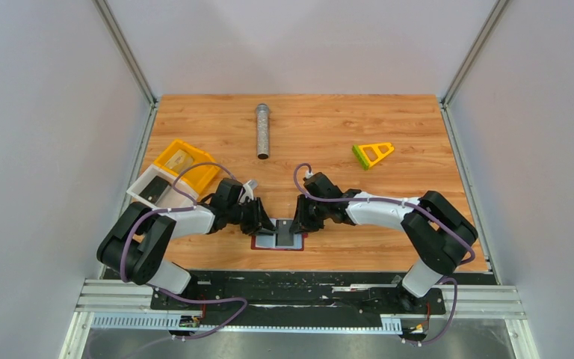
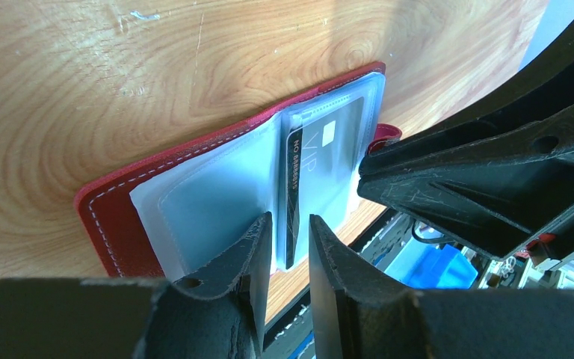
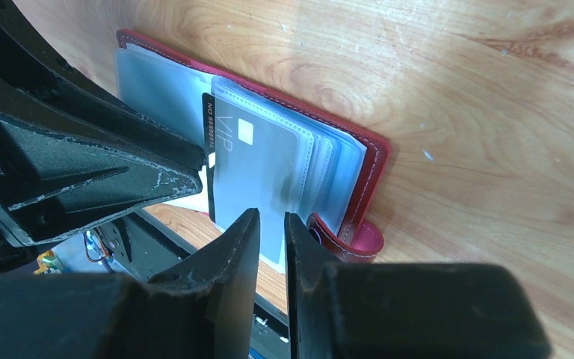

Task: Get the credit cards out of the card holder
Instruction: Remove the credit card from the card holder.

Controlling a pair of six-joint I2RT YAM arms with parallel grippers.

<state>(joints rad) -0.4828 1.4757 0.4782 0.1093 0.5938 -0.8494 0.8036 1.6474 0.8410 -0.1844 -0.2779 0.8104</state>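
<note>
Card holder (image 1: 270, 244) lies open flat at the table's (image 1: 329, 134) near edge, centred between both arms. Red cover with white stitching, clear blue-grey sleeves, snap tab on its right side. Dark grey card (image 2: 321, 164) sits in a sleeve: "VIP", small pale chip, and "NO 8888…" along the edge, rest unreadable. Left gripper (image 2: 290, 221) is low and slightly spread, straddling the card's edge. Right gripper (image 3: 271, 217) is low and nearly closed at the sleeve edge; can't tell if it's pinching.
</note>
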